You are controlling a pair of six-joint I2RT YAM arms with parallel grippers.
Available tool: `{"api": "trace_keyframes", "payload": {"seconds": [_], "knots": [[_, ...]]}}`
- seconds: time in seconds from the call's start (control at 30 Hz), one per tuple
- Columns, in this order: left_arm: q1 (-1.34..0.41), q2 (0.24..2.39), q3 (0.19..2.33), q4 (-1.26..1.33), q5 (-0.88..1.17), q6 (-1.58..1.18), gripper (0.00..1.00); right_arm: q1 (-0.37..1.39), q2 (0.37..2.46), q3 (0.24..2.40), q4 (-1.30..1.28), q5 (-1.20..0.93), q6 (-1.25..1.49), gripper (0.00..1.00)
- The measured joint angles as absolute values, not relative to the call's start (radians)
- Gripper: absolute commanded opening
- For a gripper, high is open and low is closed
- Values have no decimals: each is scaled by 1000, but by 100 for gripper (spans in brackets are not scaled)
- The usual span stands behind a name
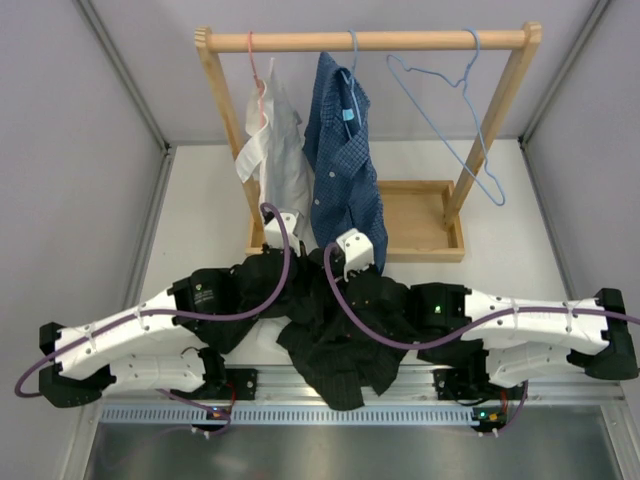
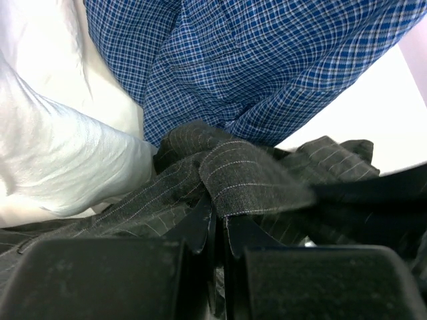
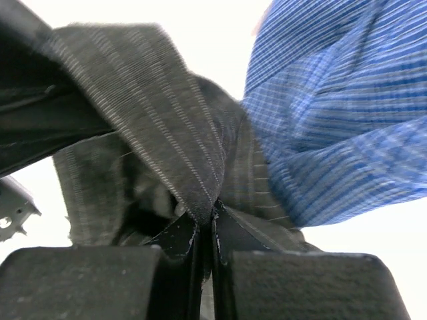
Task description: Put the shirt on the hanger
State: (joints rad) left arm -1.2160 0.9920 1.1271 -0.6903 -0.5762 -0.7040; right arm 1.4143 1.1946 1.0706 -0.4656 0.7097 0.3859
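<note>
Top external: wooden tray (image 1: 425, 251) under rail (image 1: 400, 41), blue checked shirt (image 1: 345, 160) hanging over its middle; left gripper (image 2: 218, 230) and right gripper (image 3: 205, 230) both pinching black shirt (image 1: 330, 335)

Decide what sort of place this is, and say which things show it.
Probably a robot test cell, not a home: left arm and right arm bolted to a white table, plain grey walls closing it in, and a small wooden clothes rack as a prop.

One overhead; two wrist close-ups of shirt (image 2: 253, 180)
</note>
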Motion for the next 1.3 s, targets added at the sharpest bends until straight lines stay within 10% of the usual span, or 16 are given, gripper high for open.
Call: {"api": "trace_keyframes", "payload": {"seconds": [0.17,0.23,0.3,0.7,1.07,1.3], "knots": [[-1216,971,1096,-676,-567,-637,5,1365,1140,1090,-491,689,351,0],[-1216,969,1087,-663,-538,-595,41,1343,1114,1100,-501,663,340,0],[-1216,971,1085,-651,-503,-568,52,1307,1101,1119,-525,640,333,0],[-1328,1030,942,-529,-542,-565,29,1164,1161,1244,-680,496,322,0],[-1376,1063,938,-529,-741,-703,76,1109,1231,1279,-706,476,322,0],[-1392,1061,931,-541,-813,-836,49,1053,1256,1279,-707,488,330,0]]}}
